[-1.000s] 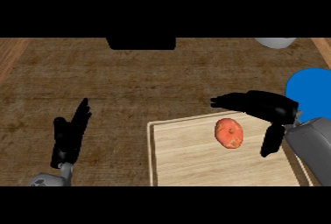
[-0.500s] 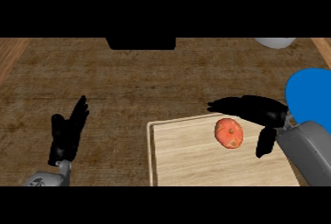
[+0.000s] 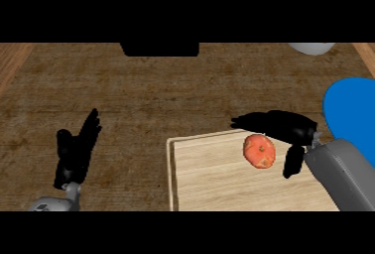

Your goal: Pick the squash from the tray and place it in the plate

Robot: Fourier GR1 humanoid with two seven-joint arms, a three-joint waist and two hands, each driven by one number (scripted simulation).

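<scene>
Lying on the tray (image 3: 219, 186), the squash (image 3: 259, 150) looks smooth and stiff, so the wide-spread right hand (image 3: 291, 129) should pinch its middle.

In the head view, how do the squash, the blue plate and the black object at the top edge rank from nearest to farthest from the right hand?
1. squash, on the tray, between the thumb and fingers of the right hand.
2. blue plate, at the right edge.
3. black object, at the top edge, to the left.
</scene>
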